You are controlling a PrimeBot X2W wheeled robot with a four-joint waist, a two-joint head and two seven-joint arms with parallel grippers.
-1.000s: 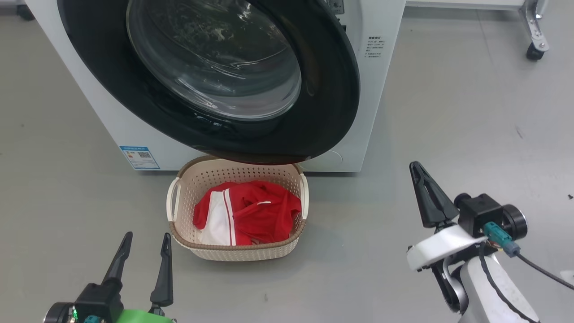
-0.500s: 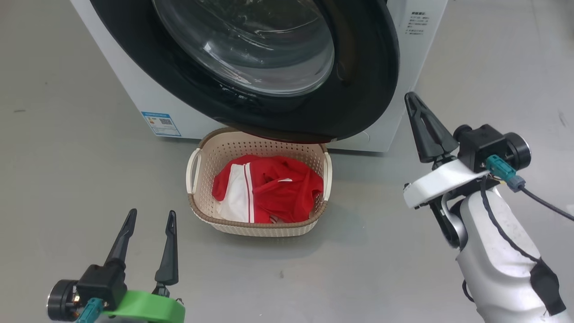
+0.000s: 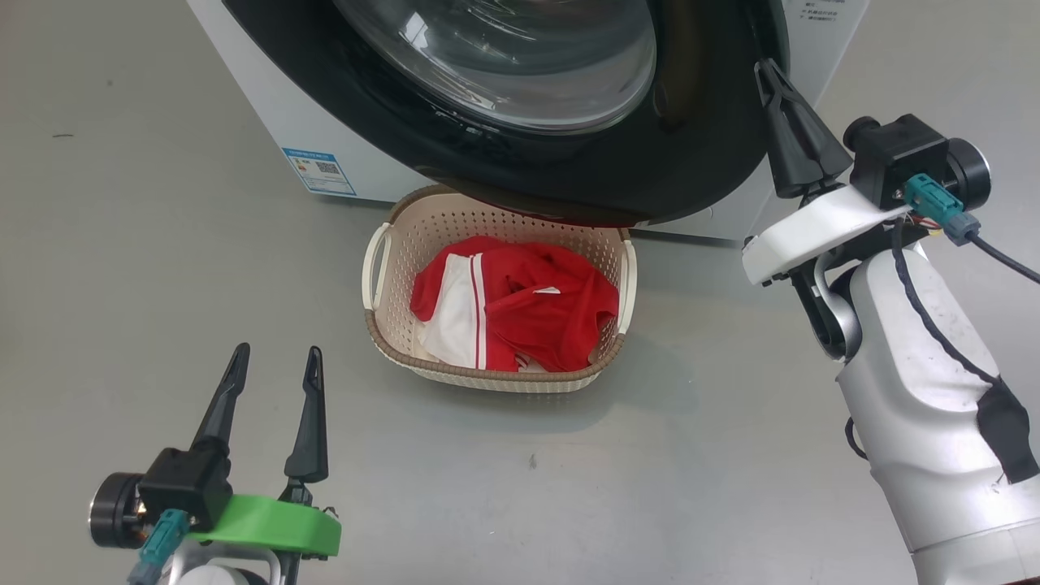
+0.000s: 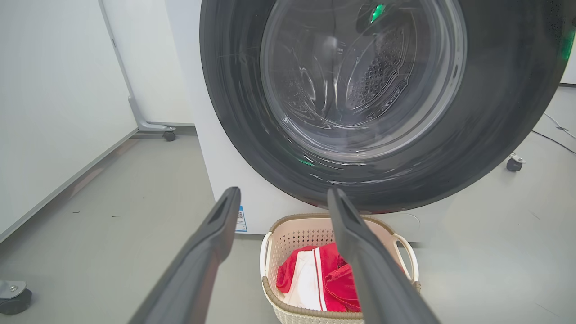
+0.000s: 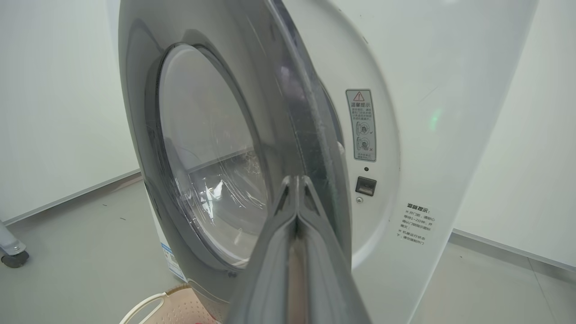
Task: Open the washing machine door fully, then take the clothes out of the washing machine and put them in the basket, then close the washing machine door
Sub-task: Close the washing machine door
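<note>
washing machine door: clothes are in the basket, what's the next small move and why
Probably push the washing machine door shut with the right gripper. The clothes lie in the basket, the door stands ajar from the washing machine, and that gripper, jaws shut, sits at the door's free edge, well placed to press it home.

1. washing machine door [image 3: 569,183]: upper part cut off by the head view's top edge; its lower rim hides the far rim of the basket [image 3: 479,376].
2. clothes [image 4: 306,279]: partly covered in the left wrist view by one finger [image 4: 369,270] of the left gripper [image 4: 284,192].
3. blue label [image 3: 319,171] and grey sticker [image 5: 361,125]: print too small to read.
4. right gripper [image 5: 295,180]: whether its tips touch the door's blurred edge cannot be told.
</note>
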